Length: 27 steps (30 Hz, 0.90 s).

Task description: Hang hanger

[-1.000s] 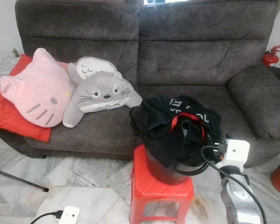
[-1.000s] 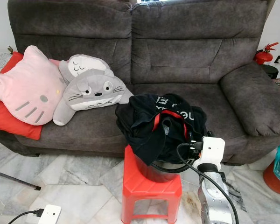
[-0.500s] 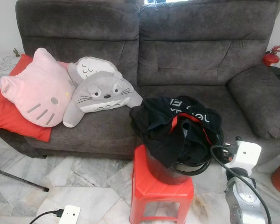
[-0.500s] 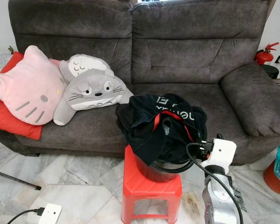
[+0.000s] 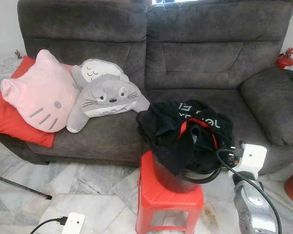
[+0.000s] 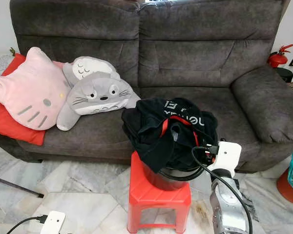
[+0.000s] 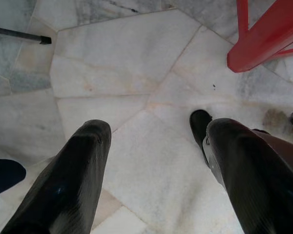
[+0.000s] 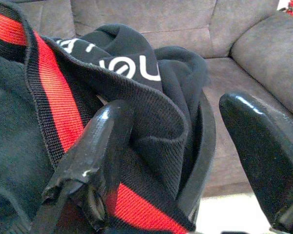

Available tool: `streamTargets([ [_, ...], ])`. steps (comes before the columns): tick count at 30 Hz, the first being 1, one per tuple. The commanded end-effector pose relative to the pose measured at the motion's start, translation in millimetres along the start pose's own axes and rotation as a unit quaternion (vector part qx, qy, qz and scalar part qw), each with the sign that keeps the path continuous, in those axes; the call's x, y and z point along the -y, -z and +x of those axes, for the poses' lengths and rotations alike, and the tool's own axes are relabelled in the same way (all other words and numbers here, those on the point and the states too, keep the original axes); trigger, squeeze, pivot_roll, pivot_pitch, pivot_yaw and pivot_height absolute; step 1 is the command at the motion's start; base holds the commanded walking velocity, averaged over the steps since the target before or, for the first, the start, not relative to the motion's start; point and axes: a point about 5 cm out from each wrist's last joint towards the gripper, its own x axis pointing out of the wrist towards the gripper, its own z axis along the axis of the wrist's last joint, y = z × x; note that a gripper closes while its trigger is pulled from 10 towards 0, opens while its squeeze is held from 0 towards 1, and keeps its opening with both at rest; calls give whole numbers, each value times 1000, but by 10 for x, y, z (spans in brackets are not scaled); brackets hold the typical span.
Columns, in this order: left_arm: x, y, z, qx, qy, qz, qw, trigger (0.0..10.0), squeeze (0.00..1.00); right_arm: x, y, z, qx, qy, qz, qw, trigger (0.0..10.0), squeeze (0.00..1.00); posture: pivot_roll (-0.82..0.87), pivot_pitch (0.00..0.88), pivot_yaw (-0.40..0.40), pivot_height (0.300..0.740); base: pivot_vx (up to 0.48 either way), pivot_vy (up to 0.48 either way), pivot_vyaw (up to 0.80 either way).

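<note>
A black garment with red trim (image 5: 185,131) is heaped in a dark bucket (image 5: 172,179) on a red plastic stool (image 5: 168,201) in front of the sofa. My right arm's white wrist block (image 5: 249,158) sits at the bucket's right rim. In the right wrist view my right gripper (image 8: 175,107) is open, one finger (image 8: 105,146) against the garment's ribbed red-and-black edge, the other finger (image 8: 256,141) out beside the bucket. My left gripper (image 7: 156,129) hangs open over the marble floor, holding nothing, near a leg of the red stool (image 7: 263,39).
A grey sofa (image 5: 200,58) fills the back, with a pink cat cushion (image 5: 41,95), a grey plush (image 5: 107,97) and a red cushion (image 5: 10,122) on its left. My left arm's white wrist block with a cable (image 5: 72,224) is above the floor, and a black rod (image 5: 19,187) lies on the floor at left.
My right wrist drew away to the right of the bucket half a second ago and has come back a little toward its rim. The garment and stool have not moved.
</note>
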Motion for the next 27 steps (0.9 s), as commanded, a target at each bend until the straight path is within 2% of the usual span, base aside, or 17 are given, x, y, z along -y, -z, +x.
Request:
streamTargets([
  [1,25,11,4,-9,1,7,1000,10000,0,-15,18,20,-16,-8,2,1000,10000,0,-168,0,32,740,0,0,0],
  [8,14,-10,10,-10,0,10,1000,10000,0,17,75,4,-43,-13,15,999,10000,0,-172,0,35,740,0,0,0],
  [15,-19,0,7,-15,-2,14,1000,10000,0,69,14,47,-54,-33,23,998,10000,0,-173,0,35,740,0,0,0],
  [27,-6,-7,11,-15,-5,21,1000,10000,0,-62,-85,111,-56,-118,9,991,10000,0,-175,0,37,740,0,0,0],
])
